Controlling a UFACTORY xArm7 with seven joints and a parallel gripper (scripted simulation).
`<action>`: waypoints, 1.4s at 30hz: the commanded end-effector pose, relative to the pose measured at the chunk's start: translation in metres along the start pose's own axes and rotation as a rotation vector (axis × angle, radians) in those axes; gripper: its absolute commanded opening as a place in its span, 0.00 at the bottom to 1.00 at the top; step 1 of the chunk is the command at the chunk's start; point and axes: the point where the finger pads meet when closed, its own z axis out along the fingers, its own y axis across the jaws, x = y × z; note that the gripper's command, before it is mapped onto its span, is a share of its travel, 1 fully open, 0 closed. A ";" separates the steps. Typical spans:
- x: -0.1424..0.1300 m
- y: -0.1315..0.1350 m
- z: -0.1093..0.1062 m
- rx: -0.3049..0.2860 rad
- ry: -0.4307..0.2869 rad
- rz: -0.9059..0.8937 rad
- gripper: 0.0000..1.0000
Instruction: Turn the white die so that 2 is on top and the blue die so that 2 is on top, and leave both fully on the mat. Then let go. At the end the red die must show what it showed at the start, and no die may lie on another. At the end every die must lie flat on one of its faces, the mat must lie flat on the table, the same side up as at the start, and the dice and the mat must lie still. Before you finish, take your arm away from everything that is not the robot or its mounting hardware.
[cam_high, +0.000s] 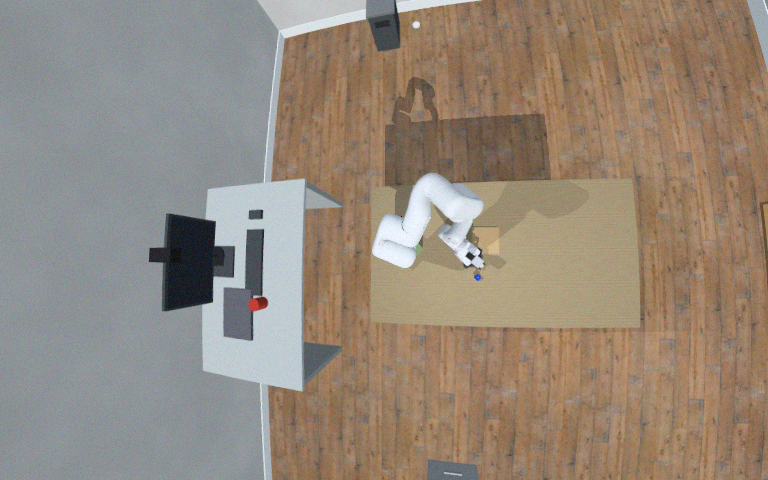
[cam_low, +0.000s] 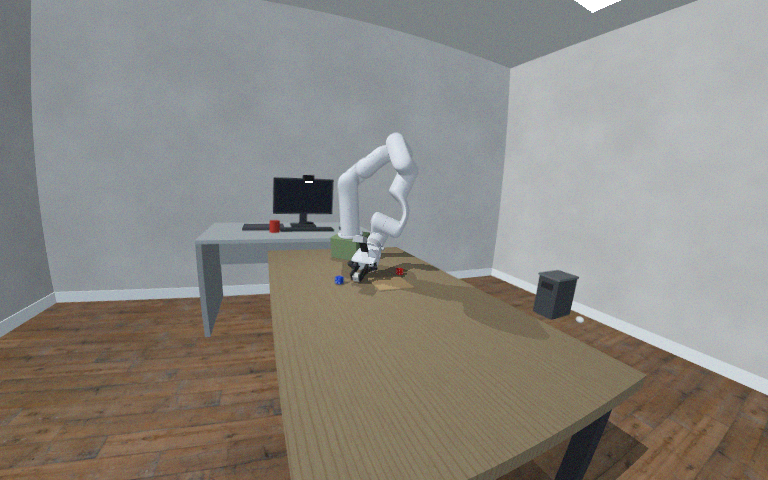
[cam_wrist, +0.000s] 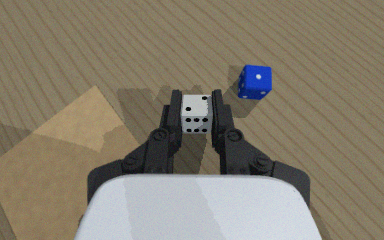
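Note:
My gripper is shut on the white die, beside the mat. In the wrist view the die shows a face with 2 towards the top and a face with 6 below it. A shadow lies under it; its exact height is unclear. The blue die lies on the bare table, off the mat, with 1 on top. The tan mat lies flat. The red die sits near the mat's far edge in the exterior view; its pips are unreadable, and the arm hides it from above.
The wooden table carries the arm's green base block at one end. A separate desk with a monitor and a red mug stands beyond it.

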 end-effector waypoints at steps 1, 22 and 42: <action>-0.002 0.000 0.002 0.000 0.001 0.001 0.21; -0.007 0.000 0.004 0.000 0.001 0.001 0.21; -0.007 0.000 0.004 0.000 0.001 0.001 0.21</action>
